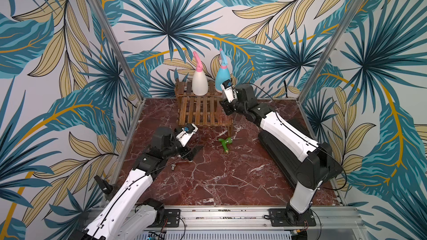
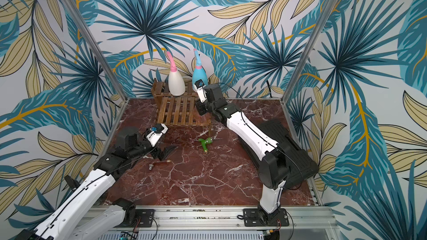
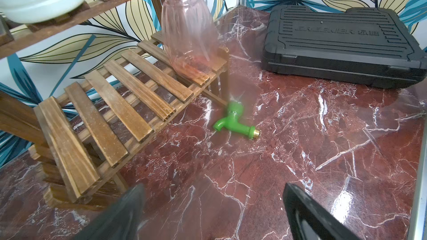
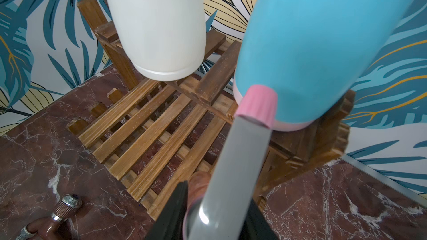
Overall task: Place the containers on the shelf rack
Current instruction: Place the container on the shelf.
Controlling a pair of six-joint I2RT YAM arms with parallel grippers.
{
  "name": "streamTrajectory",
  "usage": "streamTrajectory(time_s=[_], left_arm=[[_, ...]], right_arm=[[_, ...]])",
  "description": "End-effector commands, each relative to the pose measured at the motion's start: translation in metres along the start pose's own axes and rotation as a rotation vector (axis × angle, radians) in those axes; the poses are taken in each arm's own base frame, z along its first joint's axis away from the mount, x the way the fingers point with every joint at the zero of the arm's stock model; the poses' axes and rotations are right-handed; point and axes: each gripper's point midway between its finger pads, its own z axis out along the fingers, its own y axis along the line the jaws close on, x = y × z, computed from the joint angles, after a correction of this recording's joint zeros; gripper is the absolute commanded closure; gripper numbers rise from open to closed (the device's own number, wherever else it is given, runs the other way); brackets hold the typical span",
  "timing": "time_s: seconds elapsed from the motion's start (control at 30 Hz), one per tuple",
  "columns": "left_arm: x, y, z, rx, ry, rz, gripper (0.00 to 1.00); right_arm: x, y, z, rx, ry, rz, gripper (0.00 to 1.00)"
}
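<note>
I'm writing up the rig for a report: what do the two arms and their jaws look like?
The left arm and right arm have white shells on black joints, a thin black cable along each, black jaws, white wrist cameras.

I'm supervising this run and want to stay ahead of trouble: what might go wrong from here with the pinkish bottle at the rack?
1. The clear pinkish bottle stands at the very end of the lower tier of the shelf rack, so it may tip off once let go.
2. Its nozzle reaches toward the light blue bottle on the upper tier; the right claw, around its head, could knock that bottle when it backs away.
</note>
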Motion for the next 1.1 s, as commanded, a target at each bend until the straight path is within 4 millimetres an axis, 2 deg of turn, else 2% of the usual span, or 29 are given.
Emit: streamTrajectory(time_s=[0.0,0.3,0.47,0.57,0.67,0.73,0.83,0.97,1.07], left_arm=[[-0.008,0.001,-0.003,-0.003,-0.036,0.002,0.00],[-0.008,0.001,-0.004,-0.004,-0.037,0.001,0.00],[-0.010,0.004,-0.005,-0.013,-0.042,-0.016,0.00],[-0.010,0.015,-0.010,-0.058,-0.037,-0.051,0.00],[-0.006,0.044,-0.021,-0.193,-0.013,-0.100,0.00],[0.001,0.072,-0.036,-0.316,0.021,-0.158,0.00],[0.013,0.114,-0.072,-0.502,0.061,-0.267,0.00],[0.034,0.164,-0.140,-0.792,0.095,-0.456,0.00],[0.046,0.185,-0.198,-1.027,0.100,-0.567,0.00]], right_arm=[[0.016,0.000,0.011,-0.006,0.033,0.012,0.55],[0.008,-0.001,0.005,-0.007,0.011,0.017,0.34],[0.000,0.000,-0.006,-0.012,-0.023,0.018,0.10],[-0.009,0.000,-0.020,-0.016,-0.063,0.015,0.03],[-0.020,-0.003,-0.043,-0.003,-0.136,0.004,0.01],[-0.025,-0.007,-0.063,0.019,-0.197,-0.010,0.01],[-0.024,-0.020,-0.088,0.083,-0.253,-0.025,0.01],[-0.010,-0.050,-0.113,0.160,-0.279,-0.010,0.01],[0.003,-0.068,-0.128,0.178,-0.291,0.011,0.01]])
